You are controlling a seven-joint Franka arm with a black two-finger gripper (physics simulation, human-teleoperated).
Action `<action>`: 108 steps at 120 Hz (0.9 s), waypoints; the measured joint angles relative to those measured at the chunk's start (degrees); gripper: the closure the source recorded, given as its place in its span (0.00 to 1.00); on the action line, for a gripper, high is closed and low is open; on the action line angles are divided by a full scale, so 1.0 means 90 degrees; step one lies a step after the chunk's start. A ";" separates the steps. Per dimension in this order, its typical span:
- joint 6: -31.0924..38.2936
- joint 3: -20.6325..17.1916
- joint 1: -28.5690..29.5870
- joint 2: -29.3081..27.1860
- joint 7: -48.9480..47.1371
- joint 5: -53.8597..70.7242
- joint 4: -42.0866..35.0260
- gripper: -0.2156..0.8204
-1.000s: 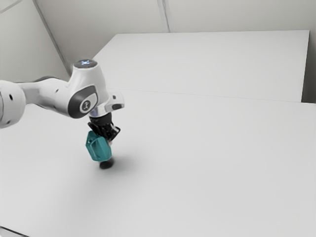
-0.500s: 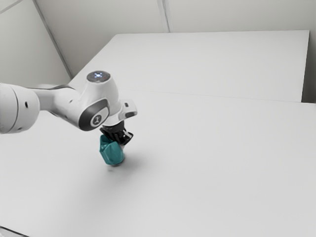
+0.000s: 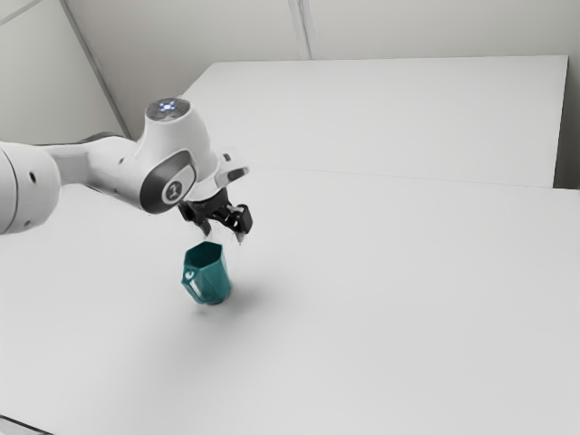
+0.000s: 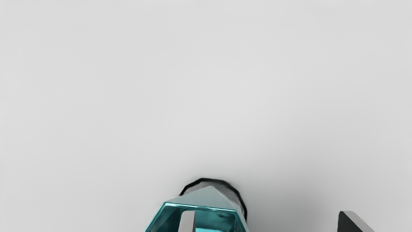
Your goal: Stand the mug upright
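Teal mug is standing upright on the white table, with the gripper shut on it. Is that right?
Not quite: the gripper is open, not shut on the mug. The wrist view shows its fingers wide apart, one seen over the mug's mouth and the other well off to the side. The mug does stand upright on the white table.

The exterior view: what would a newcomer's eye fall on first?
Probably the teal, faceted mug, standing upright on the pale, smooth table. Next comes the bulky white robot arm, reaching in from the exterior view's left, its black two-finger gripper open above the mug.
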 joint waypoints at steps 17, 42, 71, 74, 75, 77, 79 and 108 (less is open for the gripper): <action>-0.1208 -0.0132 0.0121 0.0020 -0.0027 -0.0346 0.1105 0.29; -0.2762 -0.0149 0.0126 0.0023 0.0043 -0.0585 0.2211 0.25; -0.3701 -0.0265 0.0227 0.0084 0.0328 -0.0636 0.3056 0.23; -0.3755 -0.0359 0.0318 0.0087 0.0355 -0.0638 0.3125 0.23; -0.3772 -0.0385 0.0343 0.0088 0.0364 -0.0638 0.3147 0.23; -0.3804 -0.0426 0.0382 0.0090 0.0382 -0.0637 0.3191 0.23; -0.3833 -0.0456 0.0410 0.0090 0.0399 -0.0637 0.3229 0.23; -0.4305 -0.0482 0.0421 0.0122 0.0580 -0.0618 0.3999 0.23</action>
